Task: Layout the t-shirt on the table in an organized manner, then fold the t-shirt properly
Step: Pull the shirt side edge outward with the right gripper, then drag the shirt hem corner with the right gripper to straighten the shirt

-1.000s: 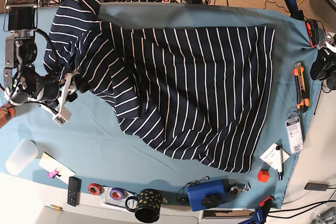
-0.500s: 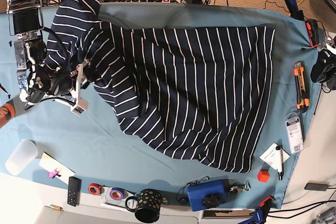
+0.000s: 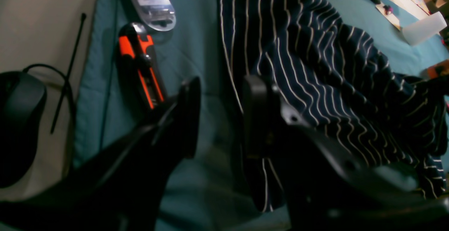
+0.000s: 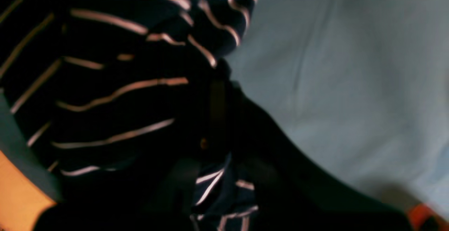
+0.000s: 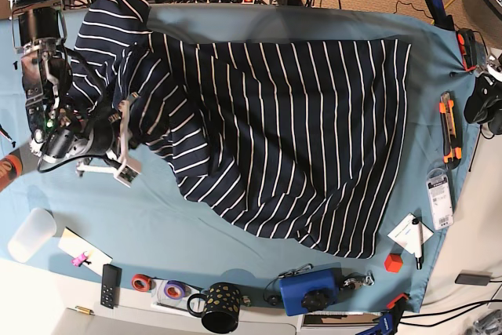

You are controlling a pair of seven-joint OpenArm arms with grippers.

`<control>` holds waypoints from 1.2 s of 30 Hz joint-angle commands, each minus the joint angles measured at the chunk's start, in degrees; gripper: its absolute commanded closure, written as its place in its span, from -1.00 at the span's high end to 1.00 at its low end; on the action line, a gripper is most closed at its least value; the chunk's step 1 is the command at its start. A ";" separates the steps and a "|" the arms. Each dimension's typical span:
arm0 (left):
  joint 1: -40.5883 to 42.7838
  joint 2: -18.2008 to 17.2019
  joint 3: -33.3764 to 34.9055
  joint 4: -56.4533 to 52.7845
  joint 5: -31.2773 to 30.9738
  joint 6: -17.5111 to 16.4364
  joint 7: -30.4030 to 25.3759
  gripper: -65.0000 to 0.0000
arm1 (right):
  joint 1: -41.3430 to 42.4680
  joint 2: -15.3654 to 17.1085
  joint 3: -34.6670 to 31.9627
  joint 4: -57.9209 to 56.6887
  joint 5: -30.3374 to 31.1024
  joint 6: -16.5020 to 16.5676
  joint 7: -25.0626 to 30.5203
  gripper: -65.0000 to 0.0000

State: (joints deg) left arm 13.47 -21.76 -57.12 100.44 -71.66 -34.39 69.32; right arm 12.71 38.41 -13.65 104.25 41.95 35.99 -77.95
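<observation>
Your t-shirt (image 5: 290, 139) lies across the middle of the desk (image 5: 157, 225), dark navy with thin white stripes. Its body is spread fairly flat toward the base view's right, with a straight edge near the desk's right end and a slanted, uneven lower edge. Toward the left it bunches into folds, and one sleeve runs up to the far left corner.

Your right claw (image 5: 125, 143) sits at that bunched left part. In the right wrist view its jaws are together on the t-shirt's striped cloth, with folds piled over them and bare desk beside.

Your left claw (image 3: 219, 119) hangs at the desk's right end, jaws apart with nothing between them, high up and off to the side of the t-shirt. Beside it lie an orange-and-black knife (image 3: 140, 66) and a clear packet (image 3: 149, 1), both off the shirt.

Along the desk's near edge you have a clear cup (image 5: 30, 233), a remote (image 5: 110, 285), tape rolls (image 5: 157, 285), a dotted black mug (image 5: 220, 307), a blue box (image 5: 310, 290), a red cube (image 5: 393, 262) and a card with a pen (image 5: 412, 234). None touches the shirt; the card and cube are nearest its lower right corner.
</observation>
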 commanded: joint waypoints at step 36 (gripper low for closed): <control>-0.28 -1.27 -0.39 0.79 -0.98 -0.24 -1.29 -0.35 | 46.27 -15.69 0.61 -75.01 -49.27 -23.87 60.74 -1.00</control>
State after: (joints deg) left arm 13.45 -21.76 -57.12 100.44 -71.07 -34.39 69.34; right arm 56.69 22.26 -13.23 28.12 -7.49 12.34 -18.35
